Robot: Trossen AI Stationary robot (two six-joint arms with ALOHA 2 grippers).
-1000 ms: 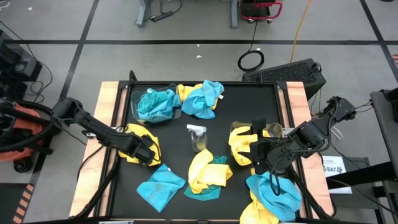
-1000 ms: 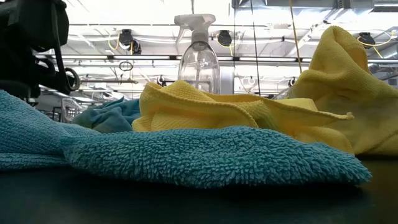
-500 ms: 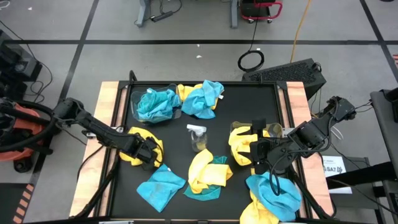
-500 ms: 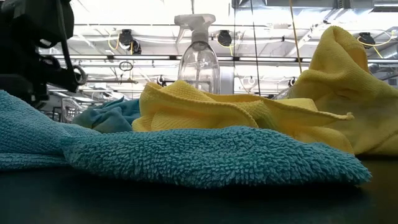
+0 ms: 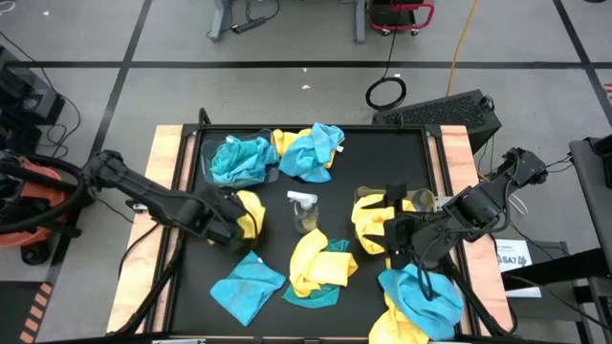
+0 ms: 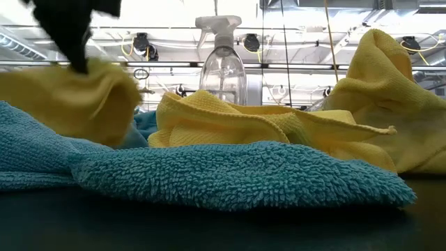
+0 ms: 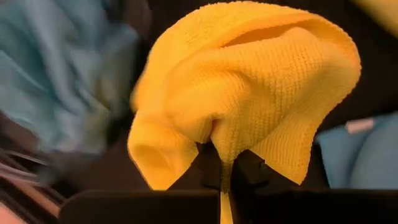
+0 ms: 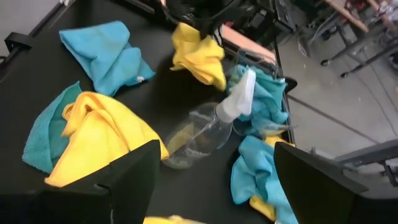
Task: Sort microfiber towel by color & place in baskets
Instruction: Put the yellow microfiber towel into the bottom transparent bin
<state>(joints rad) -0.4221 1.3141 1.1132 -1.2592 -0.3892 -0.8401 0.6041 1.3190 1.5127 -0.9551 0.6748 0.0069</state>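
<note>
My left gripper (image 7: 224,171) is shut on a yellow microfiber towel (image 5: 249,212) over the table's left half, near the spray bottle. The towel shows blurred in the low view (image 6: 70,97), and hanging in the right wrist view (image 8: 199,53). My right gripper (image 8: 217,186) stands open and holds nothing, above the table's right side (image 5: 402,234). A clear basket (image 5: 206,143) at the far left holds blue towels (image 5: 237,158). A second basket (image 5: 427,201) at the right holds a yellow towel (image 5: 373,218). Loose blue and yellow towels lie across the mat. My left gripper pinches a gathered fold (image 7: 217,140) of the yellow towel between its two fingers (image 7: 208,165), coming from above and pointing steeply down. The cloth bunches around the fingertips and hangs slack below them, lifted off the mat.
A clear spray bottle (image 5: 304,210) stands mid-table. A blue towel (image 5: 247,287) lies near left. A yellow towel lies on a blue one (image 5: 320,268) near the middle. A blue and yellow heap (image 5: 421,301) lies near right. Blue and yellow towels (image 5: 311,151) lie at the far middle.
My left gripper has shut on the yellow towel at the table's left and risen with it. The towel, which lay spread on the mat, now hangs bunched below the fingers, a little nearer the spray bottle.
</note>
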